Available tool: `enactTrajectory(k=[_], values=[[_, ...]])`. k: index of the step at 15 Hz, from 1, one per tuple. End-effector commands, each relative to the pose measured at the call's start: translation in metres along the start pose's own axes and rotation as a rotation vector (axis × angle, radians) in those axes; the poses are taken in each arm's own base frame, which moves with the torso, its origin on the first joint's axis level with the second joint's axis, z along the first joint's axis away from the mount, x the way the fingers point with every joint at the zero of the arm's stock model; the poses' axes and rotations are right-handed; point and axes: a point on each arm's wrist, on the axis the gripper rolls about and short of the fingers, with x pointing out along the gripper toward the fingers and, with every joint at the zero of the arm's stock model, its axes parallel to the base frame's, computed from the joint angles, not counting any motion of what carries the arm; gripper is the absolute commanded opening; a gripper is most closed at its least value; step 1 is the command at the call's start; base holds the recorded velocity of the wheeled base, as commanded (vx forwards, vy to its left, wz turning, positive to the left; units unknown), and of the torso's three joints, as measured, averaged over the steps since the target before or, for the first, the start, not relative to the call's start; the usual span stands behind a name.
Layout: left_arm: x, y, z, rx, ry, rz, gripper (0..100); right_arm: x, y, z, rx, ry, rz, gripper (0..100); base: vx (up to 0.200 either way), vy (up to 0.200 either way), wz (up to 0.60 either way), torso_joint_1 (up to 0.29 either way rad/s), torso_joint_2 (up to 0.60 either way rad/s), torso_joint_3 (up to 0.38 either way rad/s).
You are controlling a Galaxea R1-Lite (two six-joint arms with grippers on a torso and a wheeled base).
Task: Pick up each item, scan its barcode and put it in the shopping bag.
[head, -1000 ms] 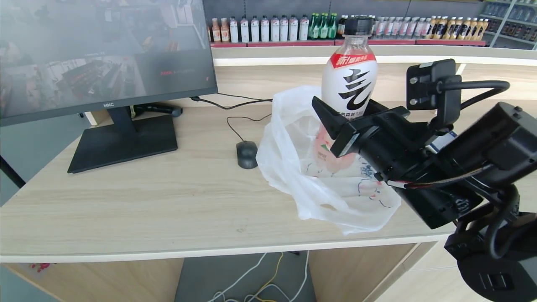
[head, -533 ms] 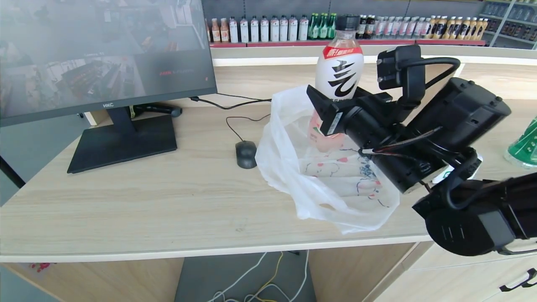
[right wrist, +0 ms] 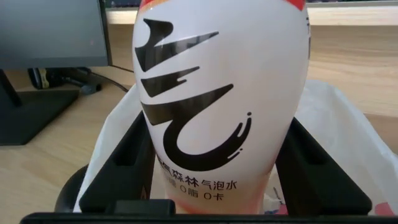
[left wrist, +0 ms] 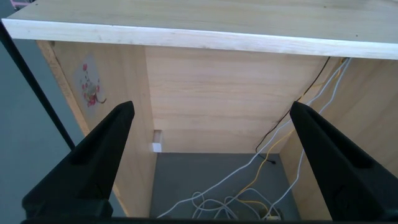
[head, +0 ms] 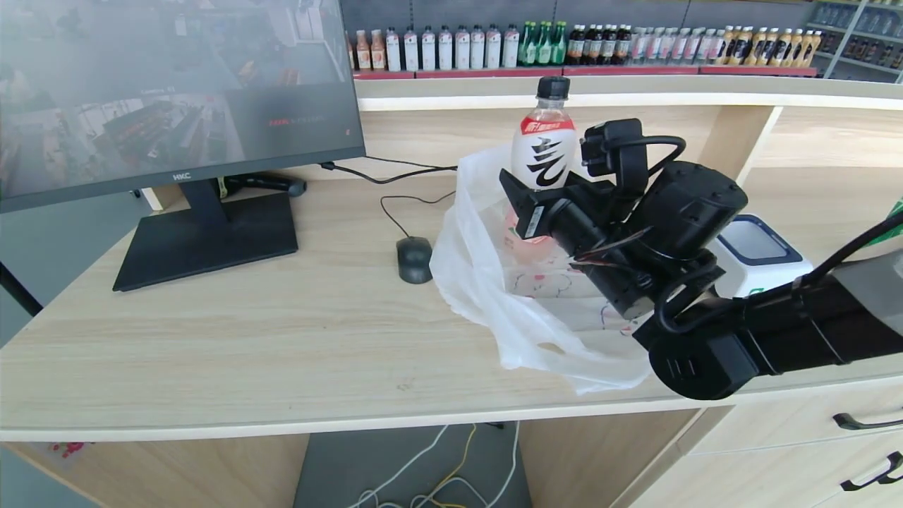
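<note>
The monitor is cut off at the top. On the counter the shopping bag lies open. My right gripper pinches the upright bottle at its middle, hiding the bottle's base and part of the scanner. The mouse sits beside the bag. My left gripper hangs spread below the counter.

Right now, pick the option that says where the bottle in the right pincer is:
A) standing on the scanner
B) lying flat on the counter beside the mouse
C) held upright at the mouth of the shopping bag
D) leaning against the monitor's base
C: the right pincer is shut on the bottle, which stands upright with its lower end at the open mouth of the white shopping bag.
</note>
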Motion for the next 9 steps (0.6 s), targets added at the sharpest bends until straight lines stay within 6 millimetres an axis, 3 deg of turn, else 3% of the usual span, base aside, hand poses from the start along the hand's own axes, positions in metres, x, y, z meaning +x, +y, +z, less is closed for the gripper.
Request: enactTrajectory(k=[1,9], values=[[0.0,0.0,0.0,0.0,-0.001,-0.001,100,0.002,-0.005,-0.012,-0.005,0.024,-0.012,0,0.0,0.0,0.0,0.0,0.0,0.0],[0.0,0.0,0.0,0.001,-0.001,0.0,100,0.004,-0.004,-0.03,0.026,0.065,-0.013,0,0.0,0.0,0.0,0.0,0.0,0.0]])
